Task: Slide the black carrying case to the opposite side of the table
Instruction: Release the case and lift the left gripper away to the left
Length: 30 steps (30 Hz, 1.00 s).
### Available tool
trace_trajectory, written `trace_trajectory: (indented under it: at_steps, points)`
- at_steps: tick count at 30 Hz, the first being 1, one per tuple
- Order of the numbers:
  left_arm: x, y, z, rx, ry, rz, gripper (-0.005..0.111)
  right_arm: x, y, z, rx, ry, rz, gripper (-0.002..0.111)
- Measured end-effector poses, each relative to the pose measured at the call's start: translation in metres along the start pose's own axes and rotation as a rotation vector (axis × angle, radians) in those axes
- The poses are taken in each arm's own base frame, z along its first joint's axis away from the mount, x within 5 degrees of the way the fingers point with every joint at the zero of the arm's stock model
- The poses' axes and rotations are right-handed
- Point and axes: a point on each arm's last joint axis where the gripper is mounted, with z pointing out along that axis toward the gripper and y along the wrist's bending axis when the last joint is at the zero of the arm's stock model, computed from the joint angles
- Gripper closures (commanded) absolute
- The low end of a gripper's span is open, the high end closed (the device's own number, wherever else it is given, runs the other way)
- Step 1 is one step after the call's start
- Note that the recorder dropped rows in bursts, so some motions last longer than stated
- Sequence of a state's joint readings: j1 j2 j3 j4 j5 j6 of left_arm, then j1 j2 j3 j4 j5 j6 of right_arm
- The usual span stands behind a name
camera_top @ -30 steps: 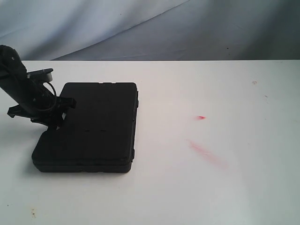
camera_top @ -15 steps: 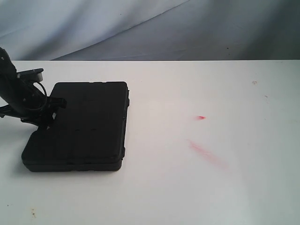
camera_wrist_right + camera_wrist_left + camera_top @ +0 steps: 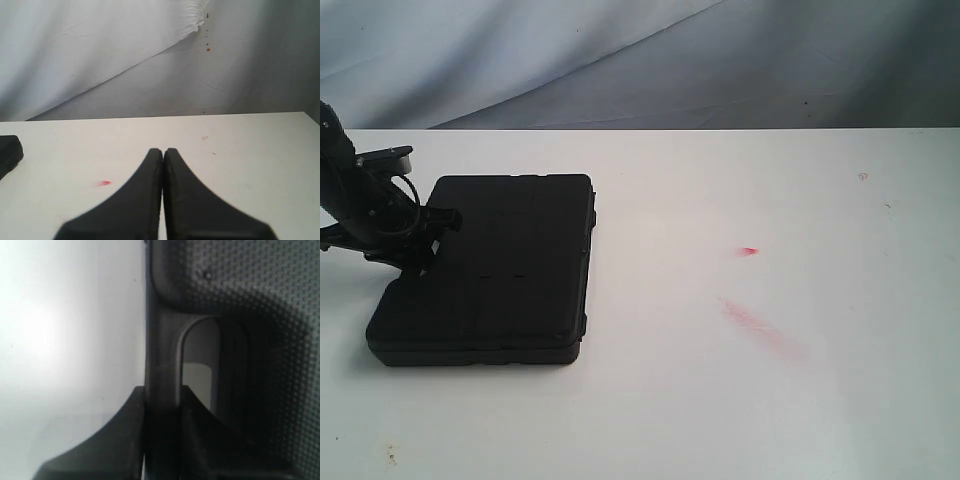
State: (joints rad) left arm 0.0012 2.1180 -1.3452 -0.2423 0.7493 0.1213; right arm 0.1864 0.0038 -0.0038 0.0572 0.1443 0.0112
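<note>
1. The black carrying case (image 3: 485, 270) lies flat on the white desk (image 3: 770, 420), on the left part of the exterior view and well apart from the red smear (image 3: 765, 330) and the small red mark (image 3: 748, 250).
2. The left tool (image 3: 420, 238) sits at the case's left edge. In the left wrist view it (image 3: 162, 390) pinches the handle bar (image 3: 160, 355), one finger on each side of the bar.
3. The right tool (image 3: 162, 151) is pressed together and holds nothing. It hovers over bare desk, and only a corner of the case (image 3: 9, 150) shows at the border of that view.
4. Judged step: dragging the case by its handle. The case is already close to the left side, so probably little travel remains.
5. To do it well: hold the pinch firm on the bar and pull low and level, so the case's bottom stays on the desk and does not tip.
6. The grip is on one edge, so the far end may swing. Pull in line with the case's middle, slow and straight.
7. Stop before the case overhangs the desk edge. The edge on that side is not in view, so the margin cannot be told.
8. The right tool should stay clear of the path.
</note>
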Motion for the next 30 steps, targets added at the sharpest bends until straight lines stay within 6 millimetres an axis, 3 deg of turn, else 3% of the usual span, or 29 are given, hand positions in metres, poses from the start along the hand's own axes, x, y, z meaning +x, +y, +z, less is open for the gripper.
trace_trajectory:
  at_steps: [3,12,30]
  points:
    - [0.0000,0.0000,0.0000,0.000,0.000,0.000,0.096,0.0000,0.0000,0.0000,0.000,0.000,0.000,0.108]
    - [0.0015,0.0042,0.0032,-0.006,0.010,-0.005,0.053,0.0000,0.0000,0.0000,0.000,0.000,0.000,0.108]
    - [0.0013,0.0045,-0.0010,-0.010,-0.003,-0.002,0.052,0.0000,0.0000,0.0000,0.000,0.000,0.000,0.108]
